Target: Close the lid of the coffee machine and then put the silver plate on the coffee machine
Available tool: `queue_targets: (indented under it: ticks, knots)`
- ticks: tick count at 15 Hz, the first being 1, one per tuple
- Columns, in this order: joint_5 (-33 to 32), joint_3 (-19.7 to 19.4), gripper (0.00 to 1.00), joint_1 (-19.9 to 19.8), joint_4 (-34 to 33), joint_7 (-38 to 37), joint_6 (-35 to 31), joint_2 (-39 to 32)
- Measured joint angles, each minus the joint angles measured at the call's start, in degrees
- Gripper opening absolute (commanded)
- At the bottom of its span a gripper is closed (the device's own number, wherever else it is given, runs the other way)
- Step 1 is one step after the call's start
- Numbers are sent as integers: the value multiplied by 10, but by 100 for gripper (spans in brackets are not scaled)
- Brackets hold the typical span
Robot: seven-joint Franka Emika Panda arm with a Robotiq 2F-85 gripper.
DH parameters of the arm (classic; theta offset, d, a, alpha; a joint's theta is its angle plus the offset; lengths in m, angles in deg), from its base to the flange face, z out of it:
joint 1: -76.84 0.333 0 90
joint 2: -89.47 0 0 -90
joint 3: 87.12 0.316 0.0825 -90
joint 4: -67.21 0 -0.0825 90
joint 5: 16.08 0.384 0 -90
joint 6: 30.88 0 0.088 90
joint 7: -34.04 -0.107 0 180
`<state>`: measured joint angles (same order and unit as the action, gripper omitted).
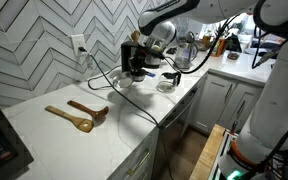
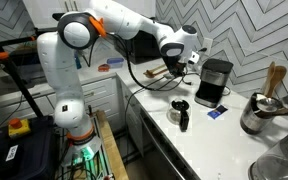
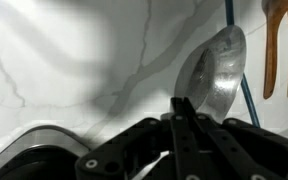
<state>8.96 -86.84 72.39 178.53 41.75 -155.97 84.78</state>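
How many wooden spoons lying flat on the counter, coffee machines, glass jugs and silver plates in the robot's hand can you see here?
Wooden spoons lying flat on the counter: 2
Coffee machine: 1
Glass jug: 1
Silver plate in the robot's hand: 1
Total: 5
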Motion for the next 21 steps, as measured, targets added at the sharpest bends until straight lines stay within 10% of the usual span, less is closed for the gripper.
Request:
queue_targets:
  ticks: [11, 21]
  knots:
    - [-167, -1, 1, 10, 3, -240, 0, 87]
    - [-232, 7, 3, 15, 15, -272, -86, 141]
